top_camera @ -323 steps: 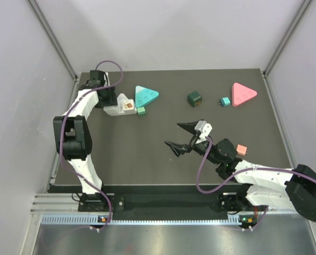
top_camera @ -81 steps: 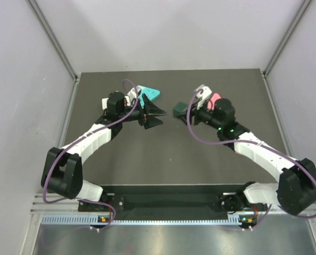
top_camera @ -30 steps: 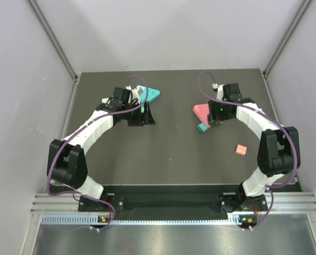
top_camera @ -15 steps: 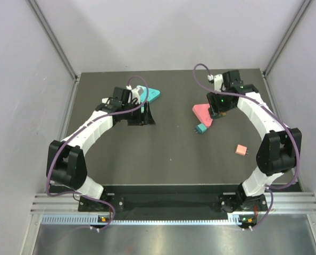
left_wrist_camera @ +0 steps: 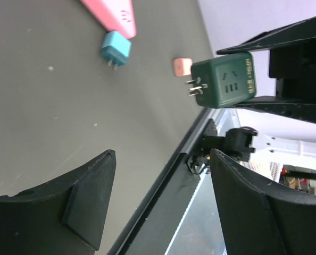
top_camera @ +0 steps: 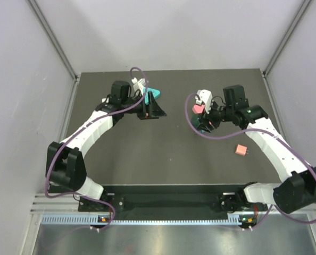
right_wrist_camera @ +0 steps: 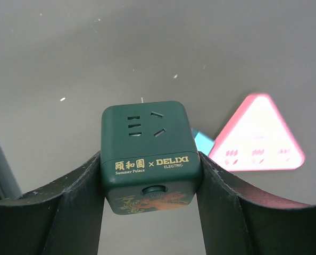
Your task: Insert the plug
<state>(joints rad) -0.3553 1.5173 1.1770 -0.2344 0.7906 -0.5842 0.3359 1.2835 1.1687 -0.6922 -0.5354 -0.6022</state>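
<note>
My right gripper is shut on the plug, a dark green cube with gold lettering and sockets on its top face. From the left wrist, the green cube hangs above the table between black fingers, its metal prongs pointing left. Seen from above, the right gripper hovers just in front of the pink triangle socket block. My left gripper stands open and holds nothing, in front of the teal triangle block. Its fingers are wide apart.
A small teal plug lies beside the pink triangle. A small salmon plug lies on the dark mat at the right. Grey walls close in the table on three sides.
The right arm has swung from the back right corner toward the middle, carrying the green cube over the teal plug. The left gripper has shifted a little right and back.
</note>
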